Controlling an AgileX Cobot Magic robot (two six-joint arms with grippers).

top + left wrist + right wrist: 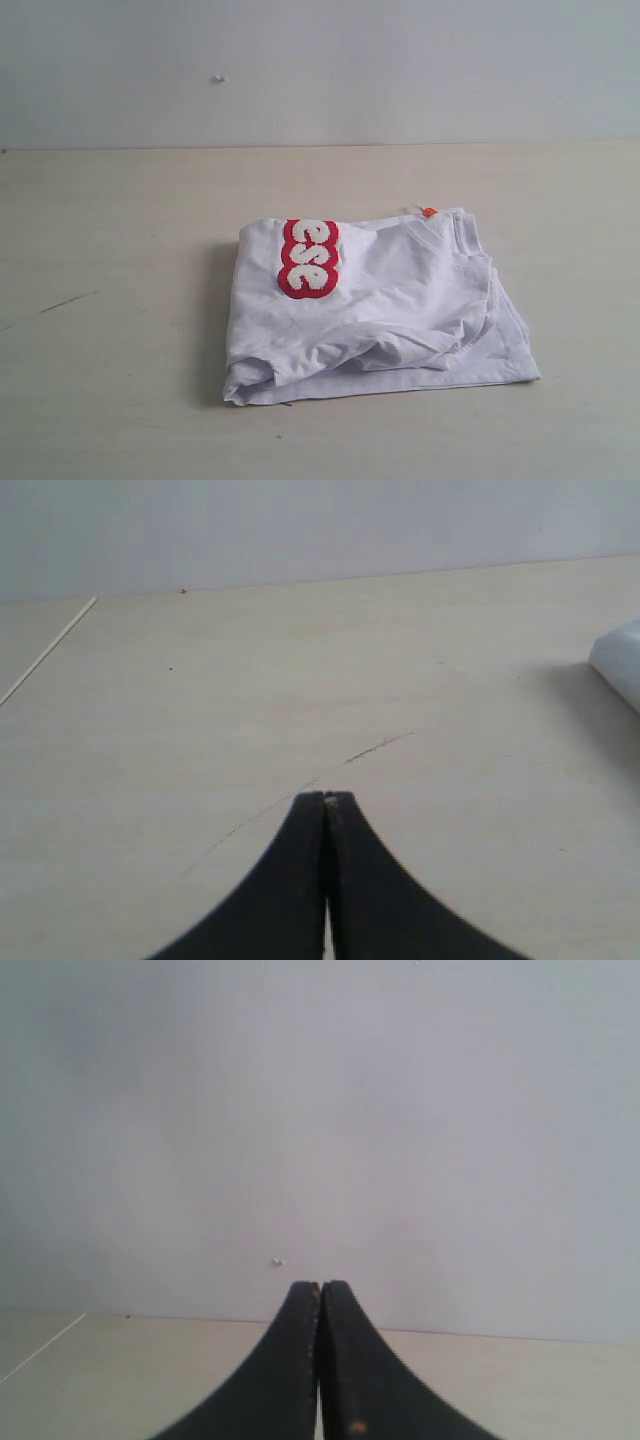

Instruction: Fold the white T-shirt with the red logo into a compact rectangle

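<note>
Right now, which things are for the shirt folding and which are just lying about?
For the job: white T-shirt, red logo, left gripper, right gripper.
Just there: table, wall, scratch, speck.

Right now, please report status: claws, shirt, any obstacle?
Left claw shut, empty. Right claw shut, empty. White T-shirt lies folded on table, red logo on top. No obstacle visible.

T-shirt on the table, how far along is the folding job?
Done: the T-shirt lies on the table as a compact, roughly rectangular bundle, with the logo partly showing on top. In hand: nothing; the left gripper and right gripper are both shut, empty and clear of the cloth. Left: maybe only tidying, since the edge nearest the exterior camera bulges with loose layers.
</note>
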